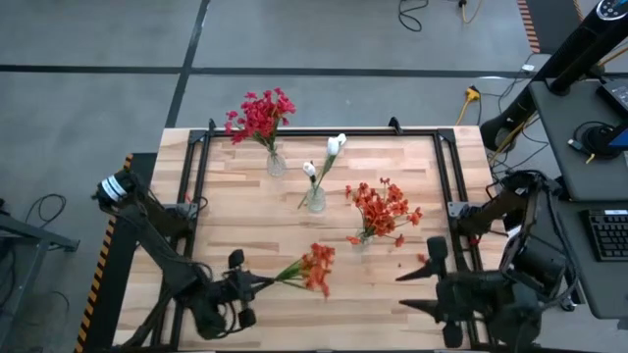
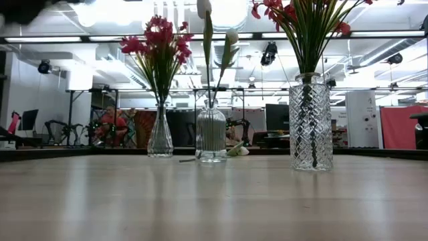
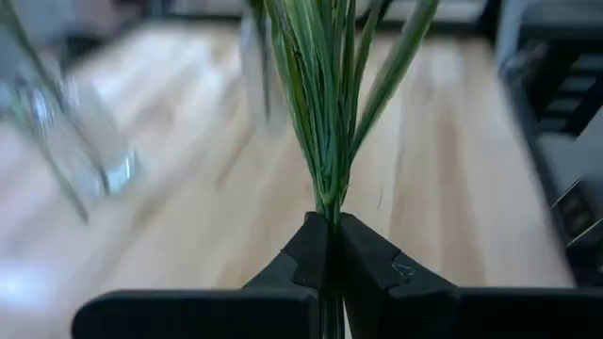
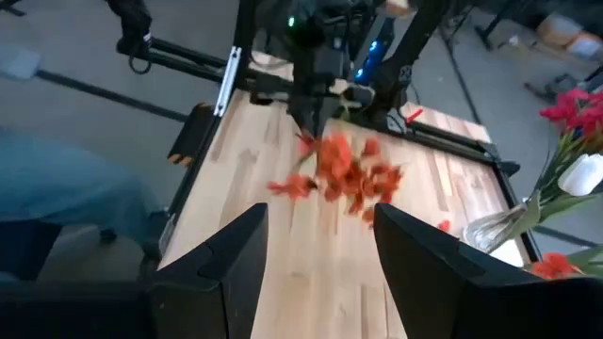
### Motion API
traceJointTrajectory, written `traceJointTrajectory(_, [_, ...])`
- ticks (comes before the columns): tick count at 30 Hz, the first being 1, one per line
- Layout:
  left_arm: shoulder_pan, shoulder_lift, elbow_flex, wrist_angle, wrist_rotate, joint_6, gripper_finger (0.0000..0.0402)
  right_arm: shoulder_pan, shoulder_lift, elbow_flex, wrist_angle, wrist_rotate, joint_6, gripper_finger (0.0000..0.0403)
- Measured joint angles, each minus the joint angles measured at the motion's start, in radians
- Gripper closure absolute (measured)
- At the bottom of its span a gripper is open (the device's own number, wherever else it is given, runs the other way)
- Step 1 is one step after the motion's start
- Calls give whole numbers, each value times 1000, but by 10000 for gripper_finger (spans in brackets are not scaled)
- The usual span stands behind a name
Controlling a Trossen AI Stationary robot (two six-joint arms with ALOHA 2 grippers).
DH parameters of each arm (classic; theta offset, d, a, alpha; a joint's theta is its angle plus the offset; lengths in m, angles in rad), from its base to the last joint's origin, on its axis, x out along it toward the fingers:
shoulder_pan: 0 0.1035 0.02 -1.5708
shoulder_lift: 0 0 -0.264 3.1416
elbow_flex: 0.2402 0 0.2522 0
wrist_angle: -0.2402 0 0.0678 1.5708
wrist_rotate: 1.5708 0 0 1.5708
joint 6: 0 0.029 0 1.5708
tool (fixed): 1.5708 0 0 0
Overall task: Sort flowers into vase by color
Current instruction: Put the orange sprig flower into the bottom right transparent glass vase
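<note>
three glass vases [image 1: 315,199] stood mid-table (crimson, white, orange-red bunches). left gripper [image 1: 257,282] was clamped on one orange-red stem [image 1: 312,269] near the front edge; right gripper [image 1: 416,291] waited, fingers apart.

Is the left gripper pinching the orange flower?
Yes. The left gripper is shut on the orange flower: its fingers squeeze the green stalks.

Grey floor [image 1: 324,39] with black cables [image 1: 412,14] surrounds the wooden table [image 1: 255,211]; bright ceiling lights [image 2: 100,13].
</note>
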Motion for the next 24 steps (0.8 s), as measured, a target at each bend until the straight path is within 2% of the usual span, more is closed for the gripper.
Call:
traceJointTrajectory(3, [-12,-35,0,216,-44,269,401,11,0,-92,101,56,-7,216])
traceJointTrajectory(6, [-8,-41,0,534,-23,619,401,15,2,-200,274,127,-33,216])
traceJointTrajectory(9, [9,-32,1,829,109,924,401,8,17,-303,472,200,-101,216])
traceJointTrajectory(11, [26,-17,1,969,214,1057,401,-1,37,-370,624,240,-185,216])
traceJointTrajectory(14, [64,10,1,1082,297,1136,401,-15,70,-443,857,252,-323,216])
traceJointTrajectory(18, [122,65,0,1136,354,1146,401,-35,135,-494,1193,253,-514,216])
traceJointTrajectory(21, [162,109,0,1254,450,1175,401,-64,190,-497,1318,252,-604,216])
traceJointTrajectory(24, [177,140,1,1336,501,1202,402,-99,224,-488,1360,277,-574,216])
